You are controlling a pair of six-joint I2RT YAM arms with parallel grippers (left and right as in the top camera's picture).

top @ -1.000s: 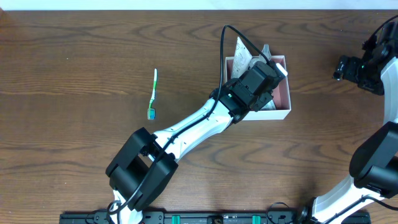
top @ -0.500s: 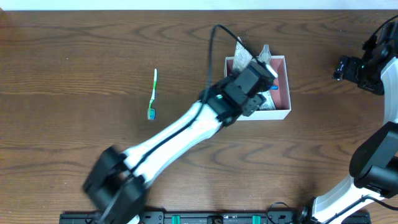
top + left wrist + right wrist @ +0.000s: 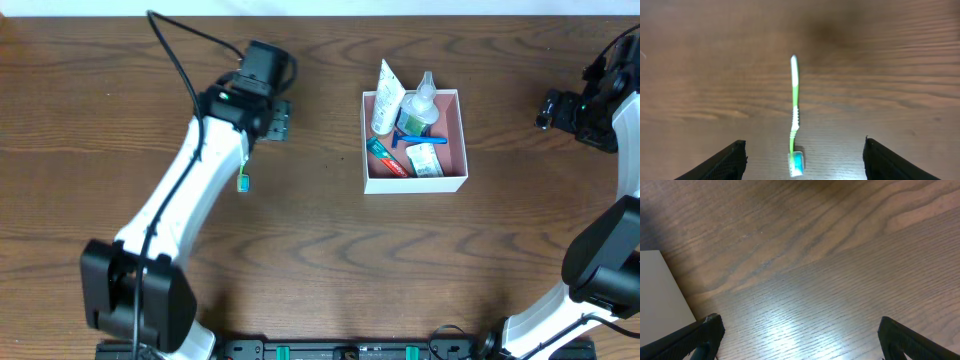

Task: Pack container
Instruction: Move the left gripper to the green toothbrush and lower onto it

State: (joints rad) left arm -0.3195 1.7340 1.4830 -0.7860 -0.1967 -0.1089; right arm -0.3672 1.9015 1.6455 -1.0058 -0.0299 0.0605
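The container [image 3: 453, 142], a shallow square box with white walls and a pink inside, sits right of the table's centre. It holds a white tube [image 3: 387, 101], a clear bottle [image 3: 424, 97], a red and green tube [image 3: 386, 158] and a small white packet [image 3: 426, 159]. A green toothbrush with a blue capped head [image 3: 794, 112] lies on the table; in the overhead view only its head [image 3: 242, 182] shows past my left arm. My left gripper [image 3: 277, 120] [image 3: 802, 165] is open and empty, above the toothbrush head. My right gripper [image 3: 548, 108] [image 3: 800, 340] is open and empty at the far right.
The table is dark brown wood [image 3: 320, 260]. My left arm [image 3: 185, 200] stretches diagonally across the left half. A flat white surface [image 3: 660, 295] shows at the left edge of the right wrist view.
My left arm has swung left from over the container to above the toothbrush. The container's contents now show uncovered. The right arm has not moved.
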